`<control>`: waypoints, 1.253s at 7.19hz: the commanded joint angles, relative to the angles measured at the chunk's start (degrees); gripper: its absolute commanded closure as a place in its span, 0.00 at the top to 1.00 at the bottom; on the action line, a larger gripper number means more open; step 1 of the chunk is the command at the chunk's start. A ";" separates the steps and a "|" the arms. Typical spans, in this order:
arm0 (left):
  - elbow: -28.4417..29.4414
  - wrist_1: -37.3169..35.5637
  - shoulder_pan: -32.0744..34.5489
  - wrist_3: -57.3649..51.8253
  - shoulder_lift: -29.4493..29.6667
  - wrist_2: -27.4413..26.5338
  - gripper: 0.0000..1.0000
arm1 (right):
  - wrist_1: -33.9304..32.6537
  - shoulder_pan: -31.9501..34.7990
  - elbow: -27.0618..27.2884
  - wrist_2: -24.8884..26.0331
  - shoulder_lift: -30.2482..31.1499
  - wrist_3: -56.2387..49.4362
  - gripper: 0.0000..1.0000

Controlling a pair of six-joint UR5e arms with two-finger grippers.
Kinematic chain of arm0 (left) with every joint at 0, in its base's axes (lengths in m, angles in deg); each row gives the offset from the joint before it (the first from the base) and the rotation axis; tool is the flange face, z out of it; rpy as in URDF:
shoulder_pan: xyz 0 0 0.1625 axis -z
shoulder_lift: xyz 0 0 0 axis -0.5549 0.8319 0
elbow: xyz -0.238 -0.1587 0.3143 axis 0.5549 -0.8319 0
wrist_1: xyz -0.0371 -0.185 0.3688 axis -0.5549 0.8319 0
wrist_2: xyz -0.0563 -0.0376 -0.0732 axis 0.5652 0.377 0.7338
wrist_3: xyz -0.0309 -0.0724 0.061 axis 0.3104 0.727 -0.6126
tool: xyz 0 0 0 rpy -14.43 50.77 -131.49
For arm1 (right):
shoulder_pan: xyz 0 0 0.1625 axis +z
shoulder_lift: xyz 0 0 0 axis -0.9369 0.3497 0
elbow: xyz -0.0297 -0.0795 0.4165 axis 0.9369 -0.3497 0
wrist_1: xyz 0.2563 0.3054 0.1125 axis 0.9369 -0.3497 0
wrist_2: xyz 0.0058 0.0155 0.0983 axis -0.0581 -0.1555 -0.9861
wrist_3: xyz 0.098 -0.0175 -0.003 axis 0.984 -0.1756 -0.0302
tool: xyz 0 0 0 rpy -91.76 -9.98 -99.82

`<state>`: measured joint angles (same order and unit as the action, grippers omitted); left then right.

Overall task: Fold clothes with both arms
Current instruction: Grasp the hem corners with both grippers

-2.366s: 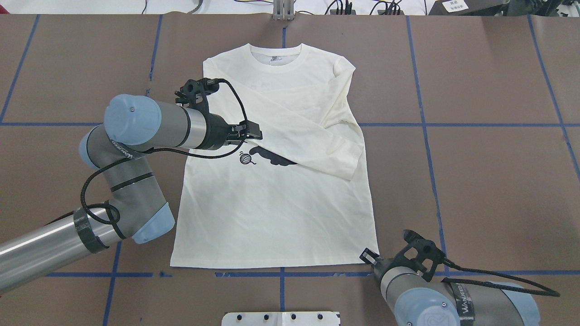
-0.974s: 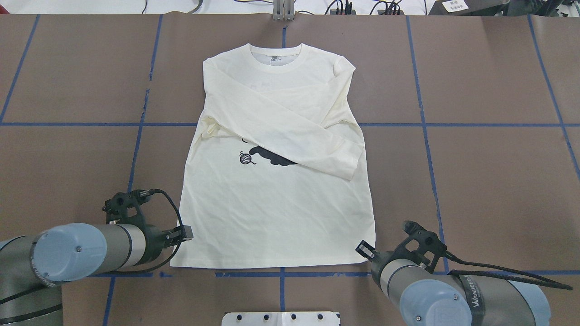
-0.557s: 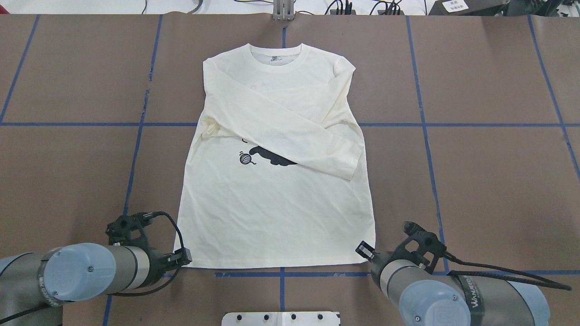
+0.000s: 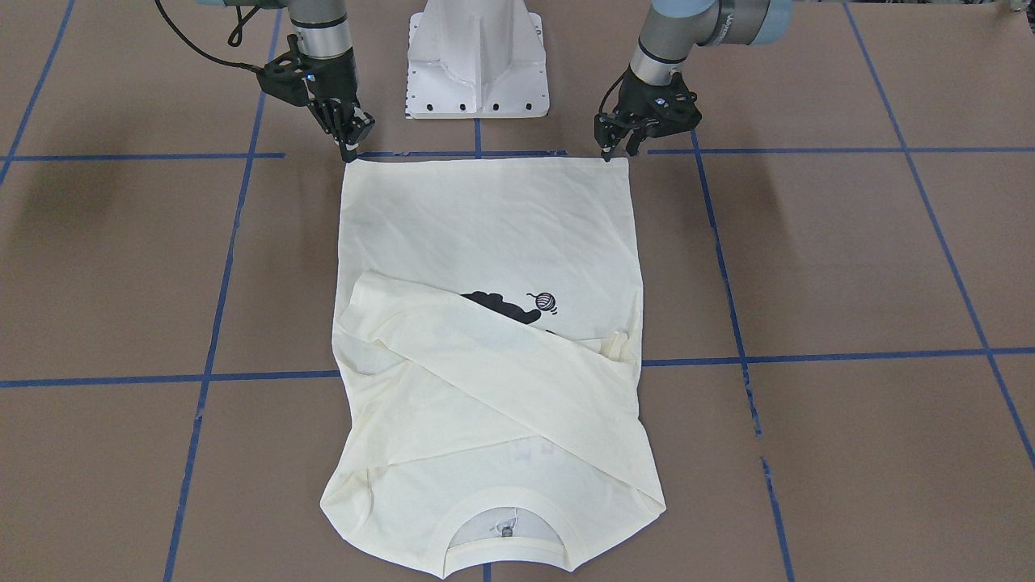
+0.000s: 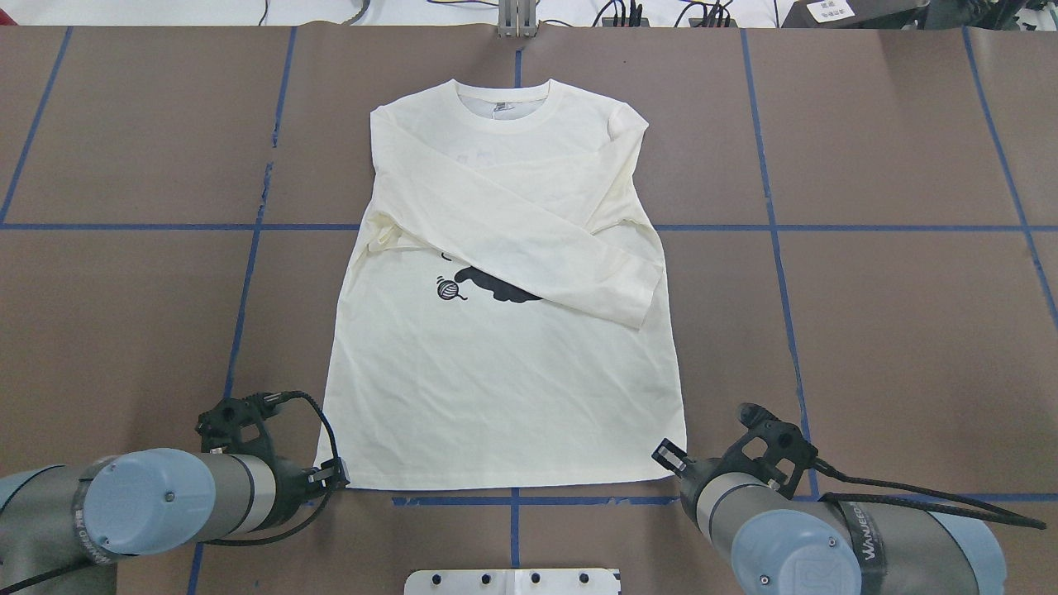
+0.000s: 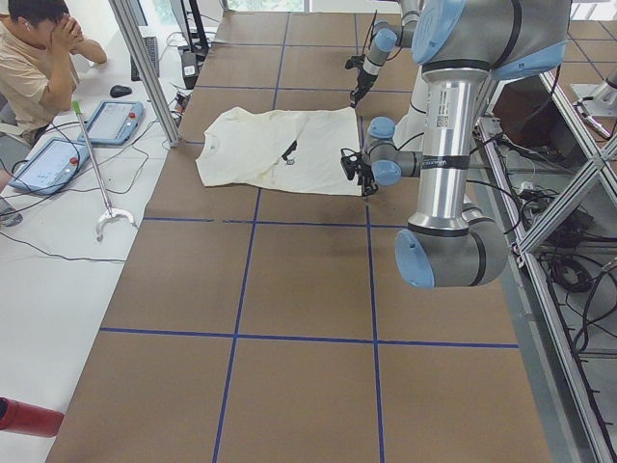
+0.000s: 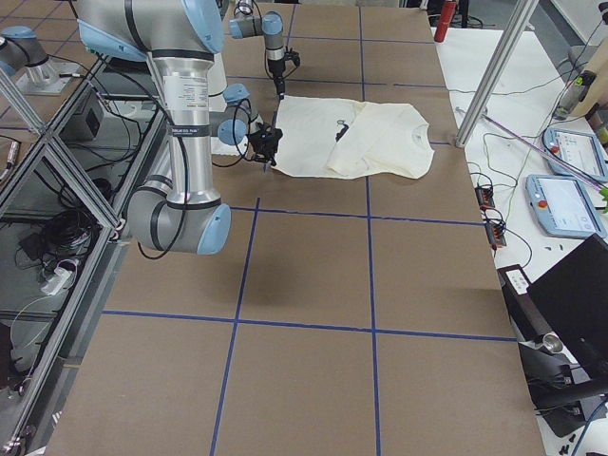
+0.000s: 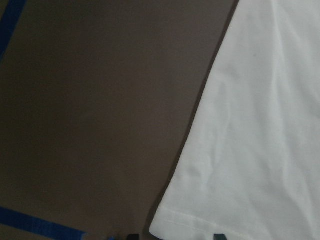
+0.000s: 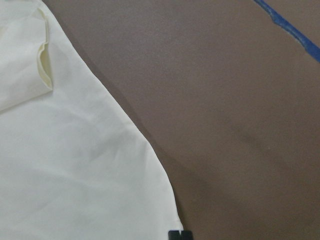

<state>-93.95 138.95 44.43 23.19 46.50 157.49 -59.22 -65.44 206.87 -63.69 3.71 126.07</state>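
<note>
The cream T-shirt (image 5: pixel 504 388) lies flat, print up, collar at the far side. Both sleeves cross its chest and half cover the black cat print (image 5: pixel 496 287). My left gripper (image 5: pixel 337 475) is low at the hem's left corner. It is open, and the left wrist view shows the hem corner (image 8: pixel 160 227) between its two tips. My right gripper (image 5: pixel 665 457) sits at the hem's right corner. In the right wrist view its tips (image 9: pixel 173 234) are together on the corner of the cloth (image 9: pixel 75 175). The front view shows both grippers (image 4: pixel 616 149) (image 4: pixel 354 145) at the hem.
The white pedestal base (image 4: pixel 477 61) stands just behind the hem. Blue tape lines (image 5: pixel 512 501) grid the brown table. Cables and plugs (image 5: pixel 661 12) line the far edge. A person (image 6: pixel 34 58) sits by two tablets (image 6: pixel 48 164) beyond the collar end.
My left arm left the folded sleeve at the chest, swung back to the hem's left corner and came down low there. The right gripper edged onto the hem's right corner.
</note>
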 commanded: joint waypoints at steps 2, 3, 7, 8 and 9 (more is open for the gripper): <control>0.33 0.05 0.00 -0.12 -0.24 -0.13 0.54 | 0.02 0.03 -0.04 0.09 0.15 0.02 0.00; 0.33 -0.04 0.00 -0.21 -0.32 -0.05 0.48 | -0.06 0.04 -0.04 0.09 0.24 0.02 0.00; 1.12 -0.04 0.00 -0.12 0.02 0.22 0.00 | 0.02 0.12 0.05 0.09 0.51 0.02 0.00; 0.51 -0.04 0.08 -0.30 0.46 0.74 0.00 | 0.02 0.12 0.05 0.09 0.51 0.02 0.00; -0.89 -0.04 0.08 -0.30 0.73 2.22 0.00 | -0.06 0.38 0.31 0.00 0.59 -0.07 0.00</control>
<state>-93.55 138.92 44.46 22.96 46.84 158.42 -59.23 -65.24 207.00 -63.62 4.23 126.07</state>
